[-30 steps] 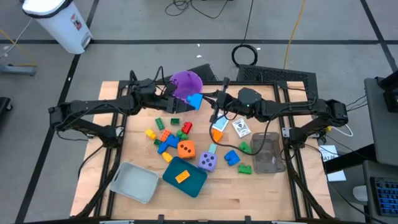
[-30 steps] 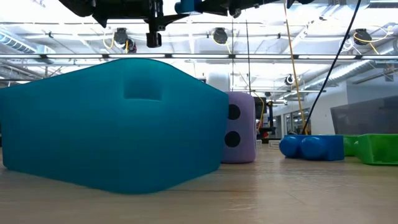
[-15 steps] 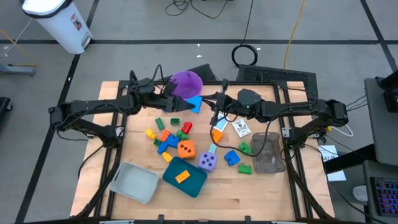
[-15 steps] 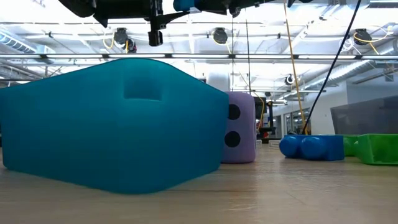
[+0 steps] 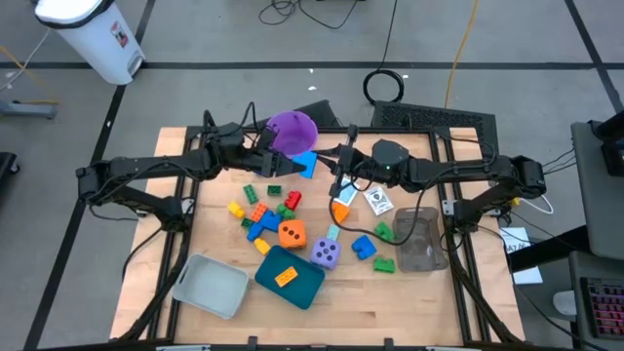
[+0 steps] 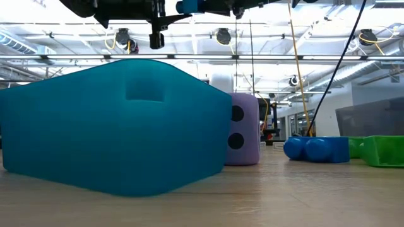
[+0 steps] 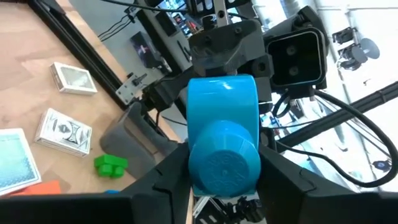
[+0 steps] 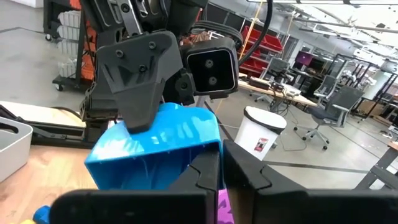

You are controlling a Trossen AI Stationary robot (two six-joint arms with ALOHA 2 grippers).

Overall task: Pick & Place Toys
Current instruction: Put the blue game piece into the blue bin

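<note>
Left fingers (image 7: 180,174) pinching glossy studded blue brick (image 7: 222,140), round purple bucket (image 5: 292,128) beside

In the low view, the teal tray (image 6: 113,123) hides most of the table behind it and covers part of the purple die (image 6: 243,129). Right of the die, a green brick (image 6: 384,150) is cut off by the picture's edge.

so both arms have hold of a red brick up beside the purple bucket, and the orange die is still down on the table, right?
Not red: the brick is light blue, as the left wrist view shows, with the left gripper clamped on it. The rest stands: the right gripper pinches it too, beside the purple bucket, and the orange die sits on the table.
</note>
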